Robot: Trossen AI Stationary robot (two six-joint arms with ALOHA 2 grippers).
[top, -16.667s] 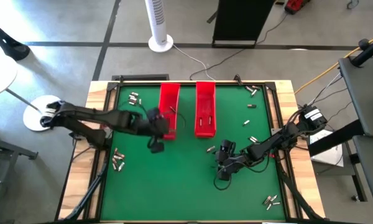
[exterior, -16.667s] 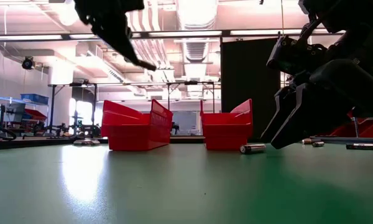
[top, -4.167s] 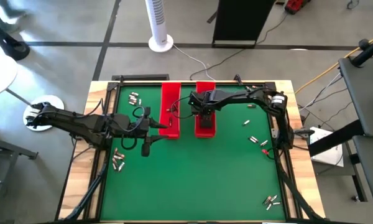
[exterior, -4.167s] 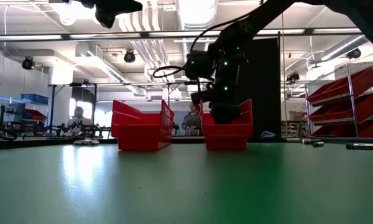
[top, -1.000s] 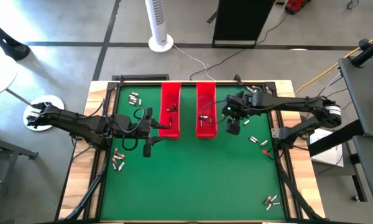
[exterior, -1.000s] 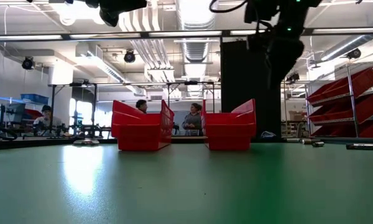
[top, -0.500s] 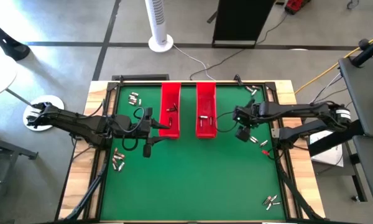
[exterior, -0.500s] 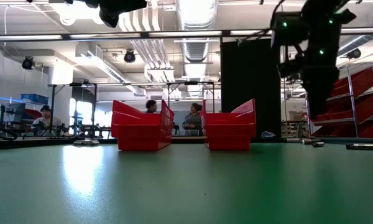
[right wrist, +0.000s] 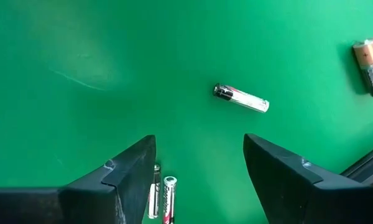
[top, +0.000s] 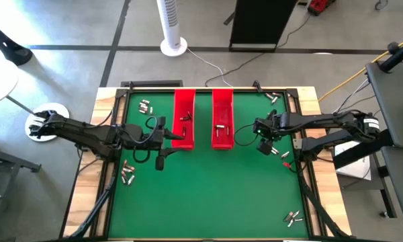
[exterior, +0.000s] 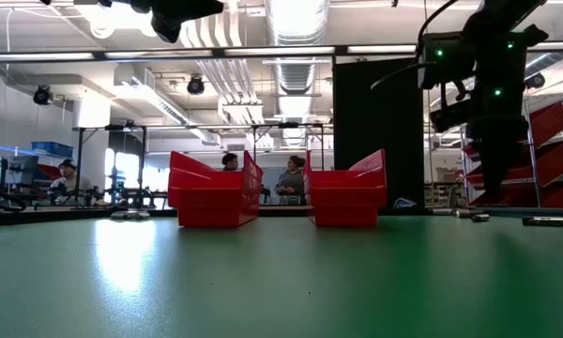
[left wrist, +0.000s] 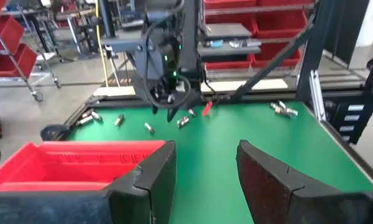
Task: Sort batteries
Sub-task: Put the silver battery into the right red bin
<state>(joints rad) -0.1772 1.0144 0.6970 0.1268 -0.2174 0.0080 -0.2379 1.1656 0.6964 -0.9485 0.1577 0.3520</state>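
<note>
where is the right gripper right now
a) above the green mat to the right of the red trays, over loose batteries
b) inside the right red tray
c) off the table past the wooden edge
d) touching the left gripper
a: the high view shows the right gripper clear of the right red tray, jaws open and empty, and its wrist view looks down on loose batteries lying on the green mat.

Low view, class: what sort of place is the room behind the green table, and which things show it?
Probably an industrial workshop or robotics lab: exposed silver ceiling ducts, metal shelving stacked with red plastic storage bins, and people at workbenches beyond the two long red trays.
</note>
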